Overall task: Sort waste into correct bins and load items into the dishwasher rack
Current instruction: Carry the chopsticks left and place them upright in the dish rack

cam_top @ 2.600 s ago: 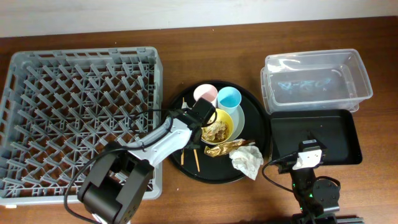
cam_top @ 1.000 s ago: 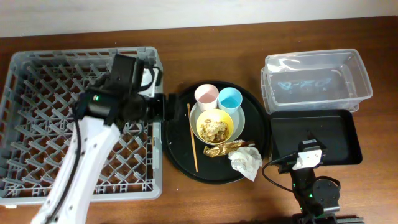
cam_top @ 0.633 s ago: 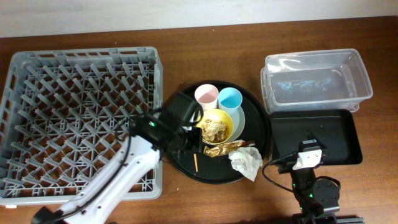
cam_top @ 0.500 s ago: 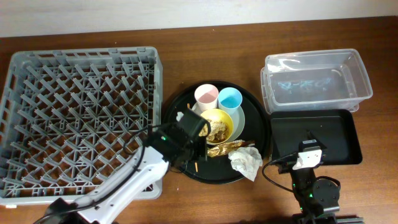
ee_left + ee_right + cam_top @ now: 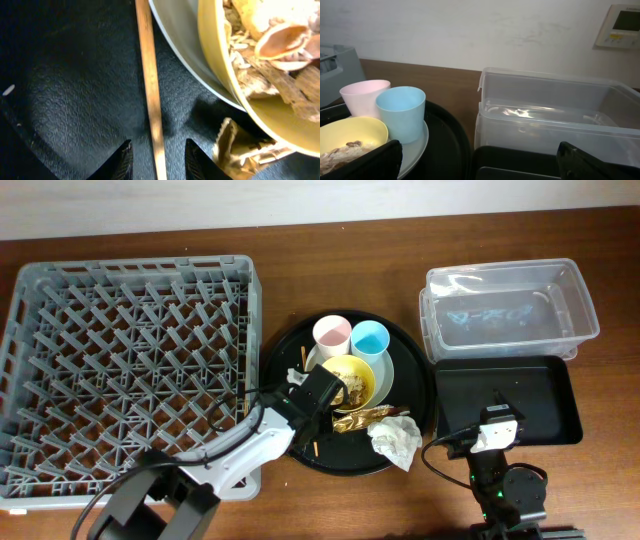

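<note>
My left gripper (image 5: 316,398) is low over the round black serving tray, open, with its jaws (image 5: 158,144) either side of one wooden chopstick (image 5: 149,95) that lies flat. The chopstick's ends show in the overhead view (image 5: 303,360). Just right of it the yellow bowl (image 5: 356,382) holds food scraps (image 5: 270,45) and sits on the pale plate (image 5: 386,370). The pink cup (image 5: 331,333) and blue cup (image 5: 369,338) stand behind it. The gold foil wrapper (image 5: 362,418) and white napkin (image 5: 397,437) lie in front. My right gripper (image 5: 497,430) is open and empty (image 5: 479,150).
The grey dishwasher rack (image 5: 130,370) fills the left side, touching the round tray (image 5: 285,350). The clear tub (image 5: 510,310) stands at the back right with the shallow black tray (image 5: 530,395) in front of it, under my right gripper.
My left arm has swung from over the rack back to the round tray and come down over the chopstick. Only one chopstick lies on the tray now. The right arm has not moved.
</note>
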Motion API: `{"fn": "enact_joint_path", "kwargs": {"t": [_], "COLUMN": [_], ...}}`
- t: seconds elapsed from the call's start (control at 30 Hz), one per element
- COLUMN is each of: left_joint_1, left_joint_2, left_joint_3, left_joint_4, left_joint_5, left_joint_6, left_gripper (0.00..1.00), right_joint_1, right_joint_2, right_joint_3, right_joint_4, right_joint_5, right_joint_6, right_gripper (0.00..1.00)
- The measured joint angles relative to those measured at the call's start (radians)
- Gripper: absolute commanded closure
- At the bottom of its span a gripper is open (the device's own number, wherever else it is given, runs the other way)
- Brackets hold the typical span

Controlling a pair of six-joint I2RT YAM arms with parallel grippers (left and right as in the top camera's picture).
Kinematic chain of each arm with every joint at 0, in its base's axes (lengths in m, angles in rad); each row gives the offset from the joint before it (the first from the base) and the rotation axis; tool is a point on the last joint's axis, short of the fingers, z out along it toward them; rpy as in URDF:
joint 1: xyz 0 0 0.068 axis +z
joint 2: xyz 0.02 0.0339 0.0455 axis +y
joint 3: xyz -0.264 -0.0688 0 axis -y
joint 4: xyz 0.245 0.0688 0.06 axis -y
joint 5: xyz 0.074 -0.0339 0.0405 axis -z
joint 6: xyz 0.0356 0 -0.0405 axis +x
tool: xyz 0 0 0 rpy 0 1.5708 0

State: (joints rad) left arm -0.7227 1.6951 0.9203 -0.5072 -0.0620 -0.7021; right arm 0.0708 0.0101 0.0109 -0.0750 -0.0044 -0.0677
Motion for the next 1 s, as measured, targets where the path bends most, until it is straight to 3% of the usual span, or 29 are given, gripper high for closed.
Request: {"fn": "enact_joint_path", "kwargs": {"t": [0.13,0.2,0.27,0.57,0.73,0.83,1.0], "left_joint_1": [0.000,-0.001,-0.001,-0.001,0.017,0.145,0.412], "left_joint_2": [0.029,0.034,0.038,0.017,-0.204,-0.305,-0.308], "left_joint_3": [0.000,0.002,0.003,0.018,0.121,0.160,0.160], "left_joint_4": [0.022,0.024,0.025,-0.001,-0.138,-0.188,-0.211], "left_joint_5": [-0.018,-0.030,-0.044,-0.055,-0.099,-0.120,-0.090], "left_joint_6": [-0.003,-0.005,-0.004,-0.009,0.151,0.280,0.439], "left_gripper": [0.78,0.92,0.99,1.00,1.00,0.99,1.00], "right_joint_1": [0.000,0.000,0.000,0.000,0.000,0.000,0.000], "right_joint_2": [0.000,0.000,0.000,0.000,0.000,0.000,0.000], "right_joint_3": [0.000,0.000,0.000,0.000,0.000,0.000,0.000], "right_joint_4": [0.000,0.000,0.000,0.000,0.000,0.000,0.000], "right_joint_5": [0.000,0.000,0.000,0.000,0.000,0.000,0.000], "right_joint_6": [0.000,0.000,-0.001,-0.001,0.000,-0.001,-0.001], "right_gripper": [0.01,0.01,0.01,0.01,0.01,0.01,0.02]}}
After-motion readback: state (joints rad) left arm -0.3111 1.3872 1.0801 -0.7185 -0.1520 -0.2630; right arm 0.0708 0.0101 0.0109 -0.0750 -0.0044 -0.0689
